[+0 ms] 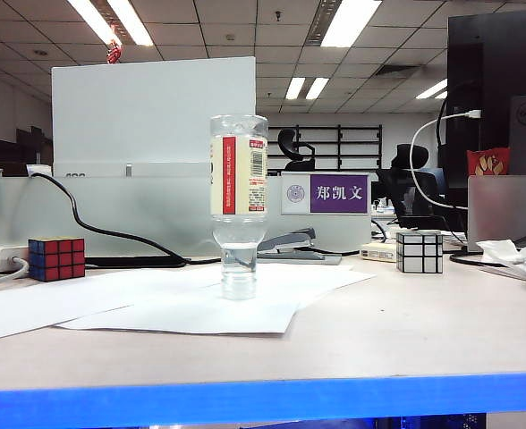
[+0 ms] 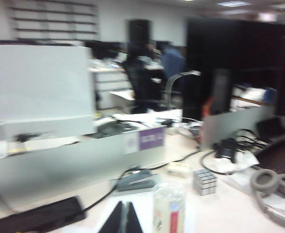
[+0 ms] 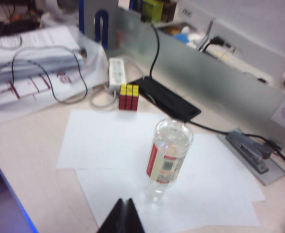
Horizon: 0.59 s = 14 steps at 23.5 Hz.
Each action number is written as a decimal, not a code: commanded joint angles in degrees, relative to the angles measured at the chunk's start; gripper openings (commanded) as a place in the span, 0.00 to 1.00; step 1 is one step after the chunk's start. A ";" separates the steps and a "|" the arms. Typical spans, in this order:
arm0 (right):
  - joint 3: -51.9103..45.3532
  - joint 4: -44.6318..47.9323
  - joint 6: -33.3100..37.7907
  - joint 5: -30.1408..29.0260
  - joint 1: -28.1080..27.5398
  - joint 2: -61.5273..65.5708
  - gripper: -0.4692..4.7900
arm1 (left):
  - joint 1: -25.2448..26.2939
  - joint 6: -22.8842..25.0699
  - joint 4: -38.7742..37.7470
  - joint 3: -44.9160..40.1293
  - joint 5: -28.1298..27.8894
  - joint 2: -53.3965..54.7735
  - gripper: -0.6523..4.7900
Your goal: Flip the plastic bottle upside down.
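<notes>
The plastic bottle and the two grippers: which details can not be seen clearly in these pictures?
- plastic bottle: label print too small in every view; only its top shows, blurred, in the left wrist view.
- left gripper: shut, fingers cut by the frame edge.
- right gripper: shut, cut likewise.
- Both grippers: outside the exterior view.

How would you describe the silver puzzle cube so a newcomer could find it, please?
Start at the purple name sign on the grey divider. Just right of it, on the table, sits the silver cube; its mirror-like faces distinguish it from the coloured cube far left.
</notes>
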 commanded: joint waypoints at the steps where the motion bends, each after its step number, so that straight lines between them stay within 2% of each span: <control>1: -2.16 4.42 0.70 -0.39 -0.26 -1.84 0.07 | -0.02 -0.22 -14.27 -0.02 -8.04 -12.02 0.11; 3: -6.80 10.84 3.34 -1.36 -1.07 -3.39 0.07 | -0.02 -1.14 -18.47 -0.04 -10.08 -18.58 0.11; 5: -13.05 19.71 6.86 -1.68 -2.29 -4.81 0.07 | 0.39 -1.31 -22.16 0.13 -10.49 -19.98 0.11; 7: -20.81 31.04 6.97 -2.64 -4.22 -6.25 0.07 | 0.44 -0.11 -23.37 -1.97 -7.61 -19.52 0.11; 9: -29.59 44.50 8.87 -3.13 -6.47 -7.34 0.07 | 0.42 -0.11 -19.41 -6.75 -4.48 -19.96 0.11; 11: -38.29 57.64 15.08 -2.45 -10.88 -6.40 0.07 | 0.42 0.11 -10.84 -13.29 0.09 -19.98 0.11; 12: -41.70 61.83 18.12 -1.33 -13.59 -5.40 0.07 | 0.42 0.11 -5.88 -16.68 2.82 -19.98 0.11; 14: -45.33 64.32 21.20 -0.94 -17.88 -3.50 0.07 | 0.42 0.09 1.25 -22.21 3.67 -20.00 0.11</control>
